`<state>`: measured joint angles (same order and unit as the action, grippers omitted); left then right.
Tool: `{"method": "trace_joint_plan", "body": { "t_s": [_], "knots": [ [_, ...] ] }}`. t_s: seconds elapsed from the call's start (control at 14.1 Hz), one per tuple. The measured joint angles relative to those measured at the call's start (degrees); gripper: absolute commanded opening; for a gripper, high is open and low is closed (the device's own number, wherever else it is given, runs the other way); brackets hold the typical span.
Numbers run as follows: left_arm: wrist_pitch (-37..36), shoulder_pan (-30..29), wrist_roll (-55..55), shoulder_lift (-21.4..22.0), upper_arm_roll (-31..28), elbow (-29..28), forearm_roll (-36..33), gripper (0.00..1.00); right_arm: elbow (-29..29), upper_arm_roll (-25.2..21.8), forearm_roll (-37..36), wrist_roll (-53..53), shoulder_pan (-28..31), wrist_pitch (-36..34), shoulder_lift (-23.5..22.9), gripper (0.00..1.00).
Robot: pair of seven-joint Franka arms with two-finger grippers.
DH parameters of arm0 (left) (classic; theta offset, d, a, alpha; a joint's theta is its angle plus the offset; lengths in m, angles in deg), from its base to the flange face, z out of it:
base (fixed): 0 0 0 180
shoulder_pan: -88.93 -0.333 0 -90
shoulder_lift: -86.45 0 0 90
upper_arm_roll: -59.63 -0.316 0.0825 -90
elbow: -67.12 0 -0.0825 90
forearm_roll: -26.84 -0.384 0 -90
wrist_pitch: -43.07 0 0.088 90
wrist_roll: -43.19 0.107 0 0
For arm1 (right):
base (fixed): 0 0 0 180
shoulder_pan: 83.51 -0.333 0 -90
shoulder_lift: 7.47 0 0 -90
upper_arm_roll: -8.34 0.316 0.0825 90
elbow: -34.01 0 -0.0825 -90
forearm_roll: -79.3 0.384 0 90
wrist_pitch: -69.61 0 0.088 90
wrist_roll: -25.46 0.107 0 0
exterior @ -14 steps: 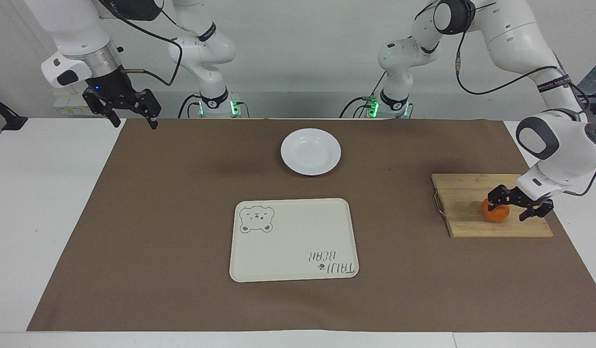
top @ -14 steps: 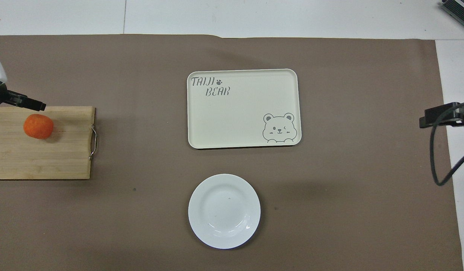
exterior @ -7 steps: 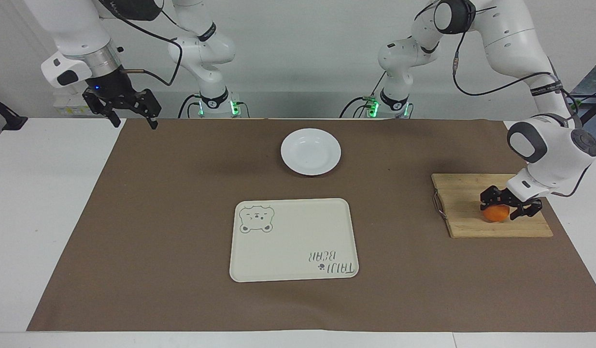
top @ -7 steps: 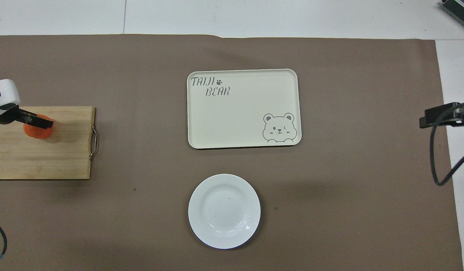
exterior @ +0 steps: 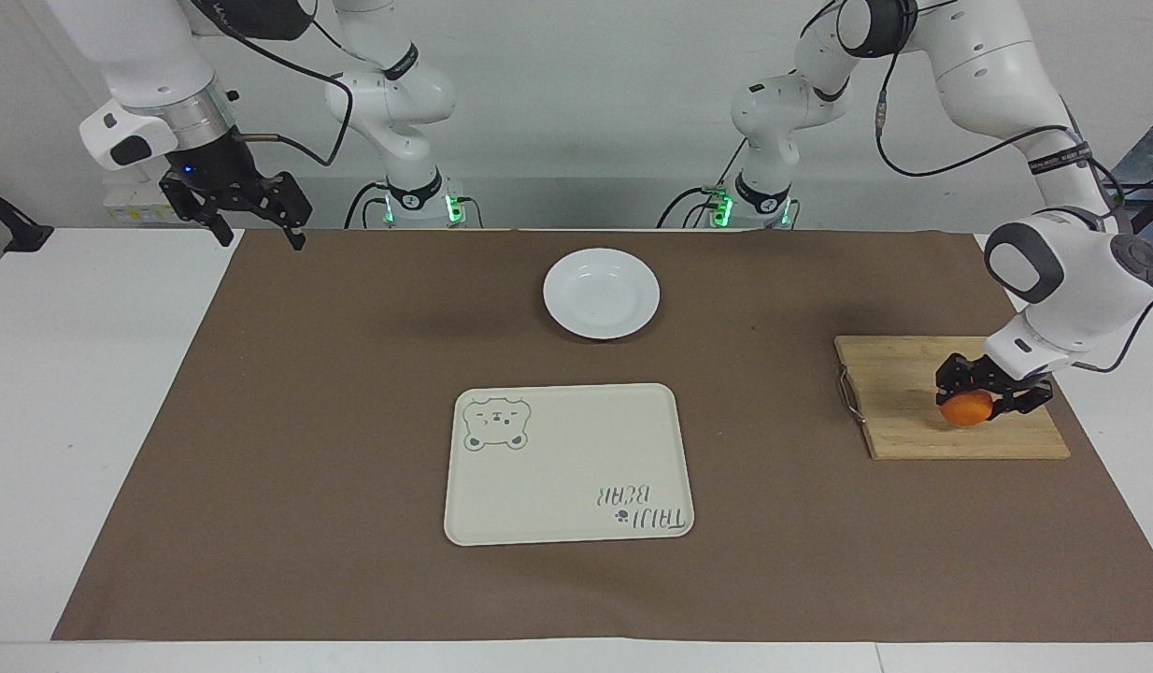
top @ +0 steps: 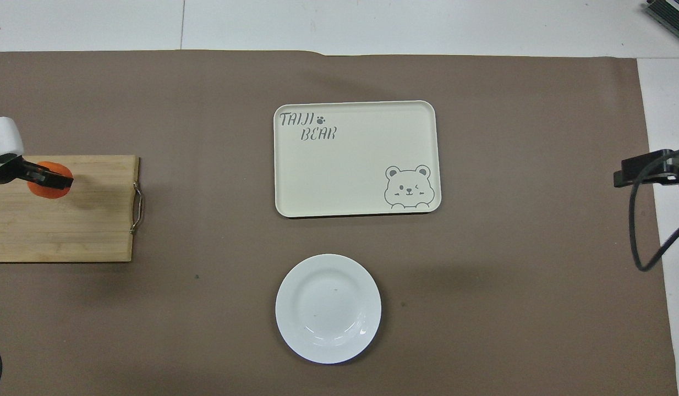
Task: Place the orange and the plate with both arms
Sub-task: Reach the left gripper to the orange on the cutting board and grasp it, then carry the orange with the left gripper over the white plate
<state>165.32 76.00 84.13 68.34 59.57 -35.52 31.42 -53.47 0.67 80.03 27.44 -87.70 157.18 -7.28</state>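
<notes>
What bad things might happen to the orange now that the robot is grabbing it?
The left gripper is shut on the orange, low over the cutting board. The orange is round, so it might slip out and roll off the board. The grip looks close to the fruit's top, so a quick lift could drop it. The plate sits mid-table, a long carry.

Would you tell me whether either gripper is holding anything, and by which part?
The left gripper is shut on the orange, fingers across its upper sides, over the cutting board. The right gripper waits open, holding nothing.
</notes>
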Motion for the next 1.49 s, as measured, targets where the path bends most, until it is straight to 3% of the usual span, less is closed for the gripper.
{"method": "trace_joint_plan", "body": {
  "t_s": [0.43,1.06,1.21,1.49],
  "knots": [
    [-12.4,10.6,-13.3,10.5,0.9,-0.7,0.0,0.0,0.0,0.0,0.0,0.0,0.0,0.0,0.0,1.0],
    [-13.0,35.6,-44.1,16.4,1.4,-10.1,0.7,0.0,0.0,0.0,0.0,0.0,0.0,0.0,0.0,1.0],
    [-11.4,42.9,-50.7,17.5,1.5,-12.7,1.5,0.0,0.0,0.0,0.0,0.0,0.0,0.0,0.0,1.0],
    [0.9,54.8,-61.6,17.1,1.6,-19.7,3.5,0.0,0.0,-1.5,-0.1,0.2,0.8,0.0,0.0,1.0]
  ]
}}
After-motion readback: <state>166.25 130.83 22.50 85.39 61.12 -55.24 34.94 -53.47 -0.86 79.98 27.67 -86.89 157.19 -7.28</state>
